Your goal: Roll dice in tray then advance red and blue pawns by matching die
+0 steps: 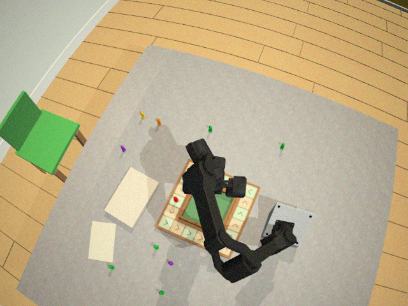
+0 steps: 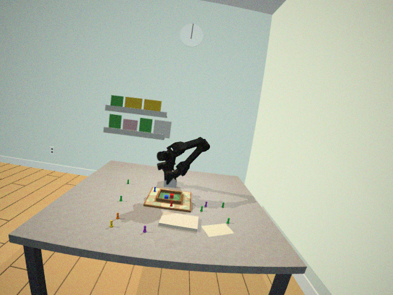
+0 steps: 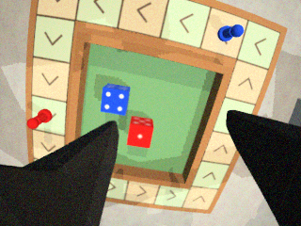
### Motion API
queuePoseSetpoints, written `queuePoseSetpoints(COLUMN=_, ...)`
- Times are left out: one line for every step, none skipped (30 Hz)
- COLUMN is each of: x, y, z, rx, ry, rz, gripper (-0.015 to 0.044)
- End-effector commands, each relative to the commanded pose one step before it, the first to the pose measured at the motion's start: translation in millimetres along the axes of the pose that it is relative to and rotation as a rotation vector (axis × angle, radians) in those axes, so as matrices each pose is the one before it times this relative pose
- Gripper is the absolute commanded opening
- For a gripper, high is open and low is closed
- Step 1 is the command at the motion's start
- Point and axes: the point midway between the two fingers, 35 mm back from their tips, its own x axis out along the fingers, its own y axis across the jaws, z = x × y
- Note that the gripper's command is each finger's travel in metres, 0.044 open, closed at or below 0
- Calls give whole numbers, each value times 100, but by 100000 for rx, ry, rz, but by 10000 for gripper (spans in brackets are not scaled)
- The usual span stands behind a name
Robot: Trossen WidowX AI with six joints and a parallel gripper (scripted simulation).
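The blue die (image 3: 115,100) (image 2: 166,196) and the red die (image 3: 140,133) (image 2: 171,196) lie apart in the green-floored tray (image 3: 155,49) (image 1: 233,210). The blue die shows four pips on top, the red die one. The red pawn (image 3: 39,119) (image 1: 176,199) (image 2: 171,203) stands on a green square of the left column in the wrist view. The blue pawn (image 3: 230,33) (image 2: 155,189) stands on a beige square beside the top-right corner square there; the arm hides it in the top view. My gripper (image 3: 172,122) is open and empty above the tray.
Arrow squares ring the tray on the board (image 1: 241,213). A thick cream block (image 1: 131,197) and a flat cream sheet (image 1: 102,241) lie beyond the red pawn's side. Green, purple, orange (image 1: 159,122) and yellow (image 1: 142,115) pawns stand around the board.
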Motion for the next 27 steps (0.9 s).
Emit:
queuePoseSetpoints(x=543, y=4178, z=83, rx=-56087, ry=1317, rz=1931, gripper=204)
queuePoseSetpoints(x=130, y=747, z=394, rx=-11516, ry=56, rz=490, gripper=200)
queuePoseSetpoints(x=114, y=644, z=442, rx=-11297, ry=65, rz=506, gripper=200)
queuePoseSetpoints(x=131, y=601, z=498, rx=-11320, ry=35, rz=526, gripper=200)
queuePoseSetpoints(x=148, y=553, z=548, rx=-11323, ry=1, rz=544, gripper=200)
queuePoseSetpoints(x=166, y=500, z=594, rx=-11325, ry=-36, rz=560, gripper=200)
queuePoseSetpoints(x=183, y=444, z=634, rx=-11327, ry=-76, rz=574, gripper=200)
queuePoseSetpoints(x=194, y=374, z=652, rx=-11040, ry=-116, rz=570, gripper=200)
queuePoseSetpoints(x=97, y=145, z=320, rx=-5178, ry=-70, rz=270, gripper=200)
queuePoseSetpoints(x=100, y=132, z=325, rx=-5178, ry=-80, rz=272, gripper=200)
queuePoseSetpoints(x=103, y=118, z=328, rx=-5156, ry=-89, rz=271, gripper=200)
queuePoseSetpoints(x=107, y=104, z=332, rx=-5156, ry=-100, rz=272, gripper=200)
queuePoseSetpoints(x=108, y=62, z=337, rx=-4973, ry=-104, rz=259, gripper=200)
queuePoseSetpoints(x=112, y=49, z=339, rx=-4991, ry=-115, rz=260, gripper=200)
queuePoseSetpoints(x=116, y=35, z=342, rx=-5020, ry=-126, rz=261, gripper=200)
queuePoseSetpoints(x=119, y=22, z=342, rx=-5029, ry=-138, rz=261, gripper=200)
queuePoseSetpoints(x=122, y=9, z=342, rx=-5039, ry=-149, rz=260, gripper=200)
queuePoseSetpoints(x=124, y=-4, z=343, rx=-5085, ry=-165, rz=263, gripper=200)
queuePoseSetpoints(x=126, y=-17, z=343, rx=-5114, ry=-179, rz=263, gripper=200)
queuePoseSetpoints(x=118, y=-28, z=313, rx=-4710, ry=-177, rz=240, gripper=200)
queuePoseSetpoints(x=35, y=-12, z=92, rx=-1389, ry=-54, rz=70, gripper=200)
queuePoseSetpoints(x=0, y=0, z=1, rx=-8, ry=0, rz=0, gripper=200)
queuePoseSetpoints(x=0, y=0, z=0, rx=0, ry=0, rz=0, gripper=200)
queuePoseSetpoints(x=0, y=0, z=0, rx=0, ry=0, rz=0, gripper=200)
queuePoseSetpoints(x=0, y=0, z=0, rx=0, ry=0, rz=0, gripper=200)
queuePoseSetpoints(x=0, y=0, z=0, rx=0, ry=0, rz=0, gripper=200)
queuePoseSetpoints(x=0, y=0, z=0, rx=0, ry=0, rz=0, gripper=200)
